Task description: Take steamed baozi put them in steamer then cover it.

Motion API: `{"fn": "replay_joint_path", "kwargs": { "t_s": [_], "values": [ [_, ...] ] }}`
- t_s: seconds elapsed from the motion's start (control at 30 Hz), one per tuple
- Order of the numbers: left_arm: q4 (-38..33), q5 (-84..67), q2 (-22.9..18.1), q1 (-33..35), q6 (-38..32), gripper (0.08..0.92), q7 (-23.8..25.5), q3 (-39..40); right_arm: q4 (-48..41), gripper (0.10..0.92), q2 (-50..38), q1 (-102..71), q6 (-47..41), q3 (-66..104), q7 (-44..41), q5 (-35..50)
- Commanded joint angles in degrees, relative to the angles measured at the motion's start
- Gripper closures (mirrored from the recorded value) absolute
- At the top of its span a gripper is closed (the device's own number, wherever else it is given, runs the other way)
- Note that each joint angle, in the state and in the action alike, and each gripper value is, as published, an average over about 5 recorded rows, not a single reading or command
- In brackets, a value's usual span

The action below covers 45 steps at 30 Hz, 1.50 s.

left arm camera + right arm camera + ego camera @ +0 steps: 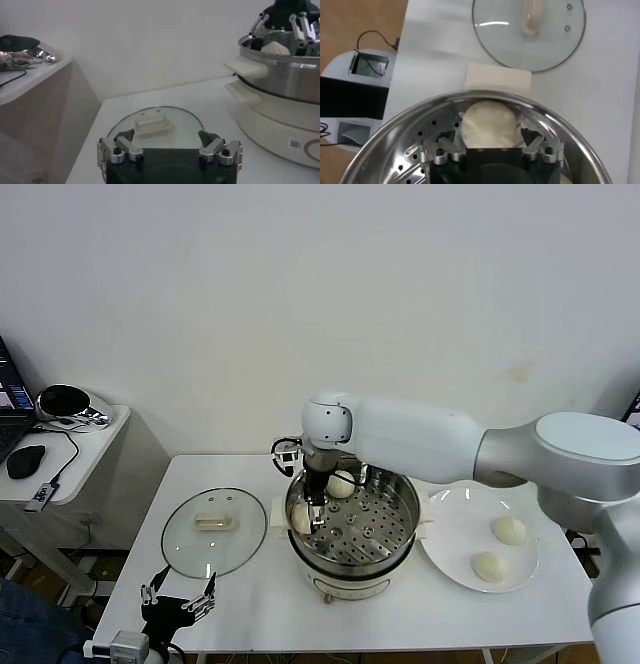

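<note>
Right gripper [317,519] lowered inside the steamer [352,569], jaws spread wide and released around, apparently not gripping, a baozi [487,125] lying on the perforated tray at the pot's left wall; the arm hides part of a second baozi [342,484] at the far rim. Two further baozi [510,530] lie on the white plate [452,556] to the right. Left gripper [178,604], jaws spread, hovers near the cover [214,530] flat on the table [240,609]. A label [295,144] on the steamer base is unreadable.

Steamer [470,107]: rim cut off at picture's edge. Bun [300,518]: partly hidden behind right gripper [316,524]. Left gripper [178,602]: arm out of frame.
</note>
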Motion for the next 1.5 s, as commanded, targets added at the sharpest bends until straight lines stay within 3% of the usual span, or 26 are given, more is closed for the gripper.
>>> {"fn": "replay_joint_path", "kwargs": {
  "t_s": [0.03, 0.4, 0.67, 0.93, 1.5],
  "values": [
    [-0.2, 0.0, 0.0, 0.1, 0.0, 0.177, 0.0, 0.0, 10.3, 0.203, -16.2, 6.7, 3.5, 2.7, -4.6, -4.2],
    [-0.3, 0.0, 0.1, 0.7, 0.0, 0.177, 0.0, 1.2, 22.1, 0.203, -44.8, 7.1, 9.6, 6.6, -9.4, -13.1],
    [-0.5, -0.2, 0.5, 1.0, 0.1, 0.177, 0.2, 1.5, 23.6, 0.203, -55.1, -10.7, 16.1, 17.1, -9.9, -23.4],
    [-0.1, 0.3, -0.1, 1.5, 0.1, 0.177, 0.2, 1.6, 19.5, 0.203, -53.2, -40.3, 20.2, 41.5, -9.8, -32.1],
    [1.6, 2.1, -1.3, 1.2, 0.5, 0.177, 0.5, 2.0, 8.1, 0.203, -43.0, -47.9, 24.9, 44.2, -9.3, -39.2]
  ]
}}
